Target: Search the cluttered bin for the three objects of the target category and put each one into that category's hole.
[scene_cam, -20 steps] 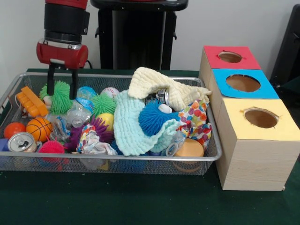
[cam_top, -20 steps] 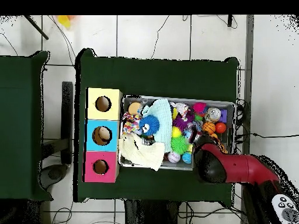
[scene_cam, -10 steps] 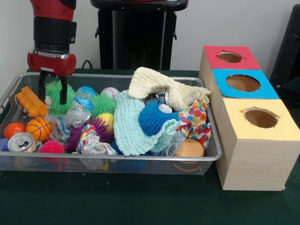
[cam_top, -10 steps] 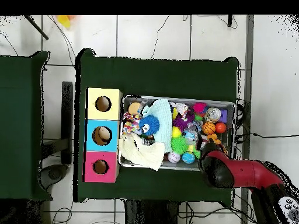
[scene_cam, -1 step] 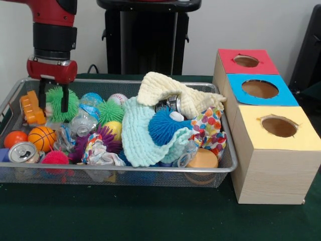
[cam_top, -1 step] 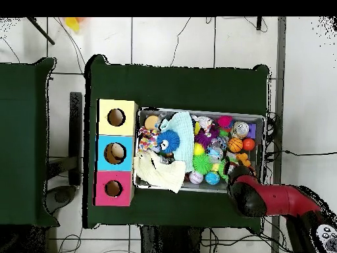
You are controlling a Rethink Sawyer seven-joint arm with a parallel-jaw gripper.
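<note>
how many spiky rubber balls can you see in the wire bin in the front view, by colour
green spiky rubber balls: 2, one at the gripper, one mid-bin
blue spiky rubber ball: 1
purple spiky rubber ball: 1
pink spiky rubber ball: 1
total: 5 showing; cloths may hide more

The tool [scene_cam, -1 step: 53, 95] has been shifted toward the bin's end and lowered around the green spiky ball [scene_cam, -1 step: 59, 103]; the orange toy [scene_cam, -1 step: 31, 108] has been nudged aside.
</note>
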